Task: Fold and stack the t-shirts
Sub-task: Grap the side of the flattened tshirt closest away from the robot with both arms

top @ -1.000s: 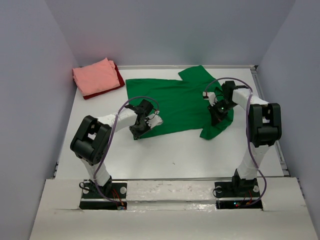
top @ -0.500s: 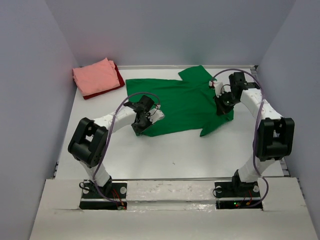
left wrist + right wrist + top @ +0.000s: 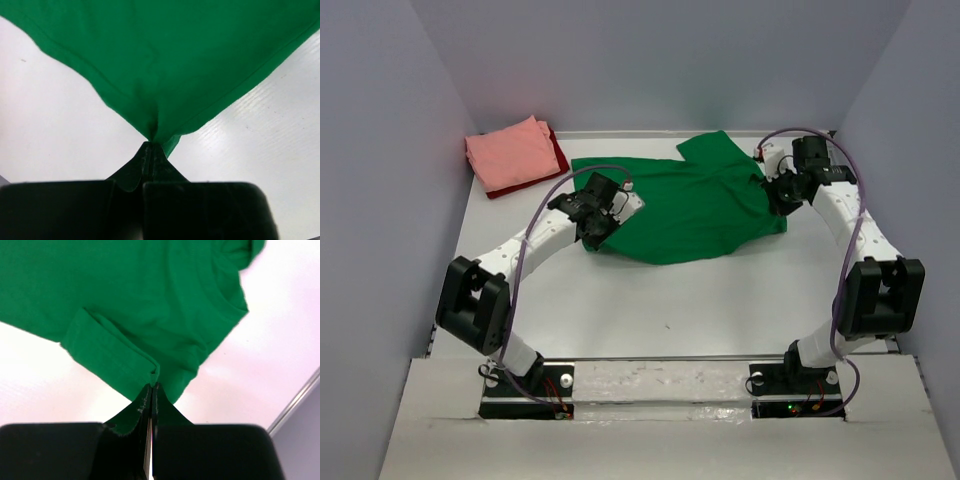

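Observation:
The bright green t-shirt (image 3: 685,210) lies spread across the back middle of the table, its near edge lifted. My left gripper (image 3: 597,222) is shut on its near left corner, and the cloth (image 3: 165,60) fans out from my closed tips (image 3: 151,143). My right gripper (image 3: 782,192) is shut on the shirt's near right shoulder, pinched at my tips (image 3: 152,385). The salmon pink t-shirt (image 3: 510,152) lies folded on the dark red t-shirt (image 3: 558,155) at the back left corner.
Grey walls enclose the white table (image 3: 670,310) on three sides. A metal rail (image 3: 855,230) runs along its right edge. Purple cables loop over both arms.
Both grippers have moved toward the back of the table, carrying the shirt's near edge over its body. The right sleeve that hung near the front now lies pulled back.

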